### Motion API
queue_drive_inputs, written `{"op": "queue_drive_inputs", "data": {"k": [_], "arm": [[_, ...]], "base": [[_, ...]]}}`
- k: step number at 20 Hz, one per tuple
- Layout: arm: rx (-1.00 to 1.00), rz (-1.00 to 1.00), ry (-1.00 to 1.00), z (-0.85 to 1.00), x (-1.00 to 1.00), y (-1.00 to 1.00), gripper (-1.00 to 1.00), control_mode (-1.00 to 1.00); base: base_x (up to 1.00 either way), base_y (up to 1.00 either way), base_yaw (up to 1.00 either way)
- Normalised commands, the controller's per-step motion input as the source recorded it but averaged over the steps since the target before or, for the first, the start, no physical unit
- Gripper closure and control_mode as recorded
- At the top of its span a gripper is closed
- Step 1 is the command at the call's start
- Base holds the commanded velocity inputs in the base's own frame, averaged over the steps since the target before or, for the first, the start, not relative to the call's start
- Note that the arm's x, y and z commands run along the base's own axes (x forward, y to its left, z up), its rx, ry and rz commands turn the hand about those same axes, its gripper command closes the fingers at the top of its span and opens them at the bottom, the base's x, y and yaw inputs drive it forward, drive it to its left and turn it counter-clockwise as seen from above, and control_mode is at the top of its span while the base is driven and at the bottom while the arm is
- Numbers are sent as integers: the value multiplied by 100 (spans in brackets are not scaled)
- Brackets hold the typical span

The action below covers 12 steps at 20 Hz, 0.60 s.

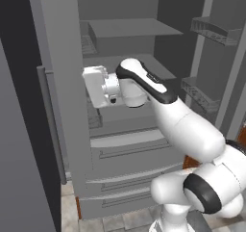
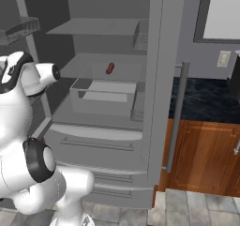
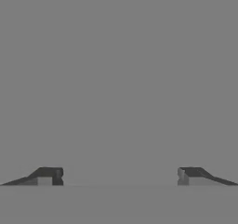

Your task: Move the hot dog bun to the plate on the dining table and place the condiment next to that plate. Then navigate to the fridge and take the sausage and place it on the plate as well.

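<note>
The fridge (image 1: 129,149) stands open in front of me, grey inside, with shelves above and drawers below. The sausage (image 2: 110,68), short and dark red-brown, lies on the middle shelf above a clear bin (image 2: 105,97). My white hand (image 1: 96,85) is raised at that shelf's height, near the inner edge of the left door (image 1: 60,82), well to the left of the sausage. My gripper (image 3: 119,176) is open, its dark fingertips (image 3: 49,175) wide apart with nothing between them, facing a flat grey surface. The hot dog bun, plate, condiment and dining table are out of view.
The right fridge door (image 1: 211,58) hangs open with wire racks. In the right base view a door edge with a long bar handle (image 2: 178,112) stands beside a wooden cabinet (image 2: 206,154) under a black counter (image 2: 206,96). Tiled floor lies below.
</note>
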Motion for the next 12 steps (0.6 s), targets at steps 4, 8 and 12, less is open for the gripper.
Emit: {"op": "queue_drive_inputs", "data": {"k": [4, 8, 12], "arm": [[0, 0, -29, 8, -42, -46, -100, -100], [0, 0, -25, 16, -36, -77, -100, -100], [-6, -3, -26, 33, -42, -71, -100, -100]], "base": [[0, 0, 0], [0, 0, 0], [0, 0, 0]]}}
